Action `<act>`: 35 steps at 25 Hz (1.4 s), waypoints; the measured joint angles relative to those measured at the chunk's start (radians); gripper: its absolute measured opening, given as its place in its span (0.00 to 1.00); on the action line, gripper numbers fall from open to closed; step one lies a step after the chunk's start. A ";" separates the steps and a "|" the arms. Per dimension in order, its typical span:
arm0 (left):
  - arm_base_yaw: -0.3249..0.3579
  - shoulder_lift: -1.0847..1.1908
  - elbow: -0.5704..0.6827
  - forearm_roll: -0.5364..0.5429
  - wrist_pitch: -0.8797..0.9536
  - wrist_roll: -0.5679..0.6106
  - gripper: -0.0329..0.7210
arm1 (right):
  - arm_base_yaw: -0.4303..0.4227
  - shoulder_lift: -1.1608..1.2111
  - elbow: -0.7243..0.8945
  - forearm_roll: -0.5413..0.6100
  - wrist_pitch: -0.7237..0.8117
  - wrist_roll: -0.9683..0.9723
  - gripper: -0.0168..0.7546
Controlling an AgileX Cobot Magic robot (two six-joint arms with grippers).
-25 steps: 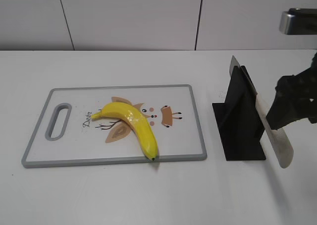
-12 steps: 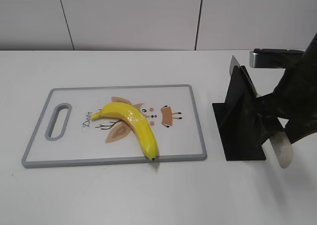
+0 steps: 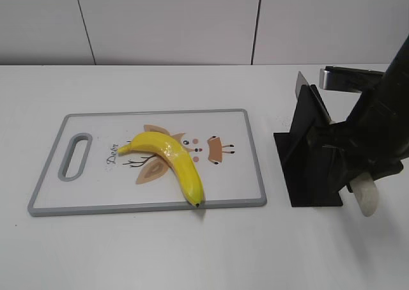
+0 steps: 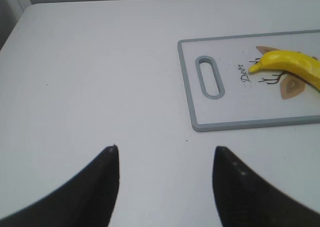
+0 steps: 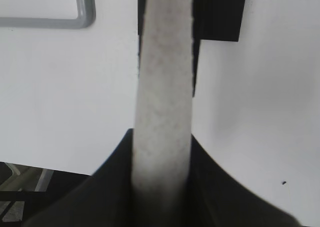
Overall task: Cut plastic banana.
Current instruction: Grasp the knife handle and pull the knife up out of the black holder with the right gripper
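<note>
A yellow plastic banana lies on the grey-rimmed white cutting board; both also show in the left wrist view, the banana on the board. The knife leans in a black holder, its pale handle sticking out toward the front right. My right gripper is shut on that handle, with both jaws against it. My left gripper is open and empty over bare table, left of the board, and is out of the exterior view.
The black holder stands just right of the board's corner. A white wall runs along the back of the table.
My right arm has come down and moved left over the knife handle. It now covers most of the handle; only its end shows. The banana and board have not moved.
</note>
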 joint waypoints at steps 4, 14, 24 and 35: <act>0.000 0.000 0.000 0.000 0.000 0.000 0.78 | 0.000 -0.014 0.000 0.002 0.001 0.001 0.24; 0.000 0.000 0.000 0.002 0.000 0.000 0.78 | 0.006 -0.188 -0.002 0.009 0.012 0.016 0.24; 0.000 0.000 -0.021 -0.003 -0.019 0.000 0.77 | 0.007 -0.334 -0.003 0.006 0.012 -0.087 0.24; 0.000 0.362 -0.204 -0.057 -0.104 0.187 0.73 | 0.007 -0.243 -0.189 0.011 0.092 -0.516 0.24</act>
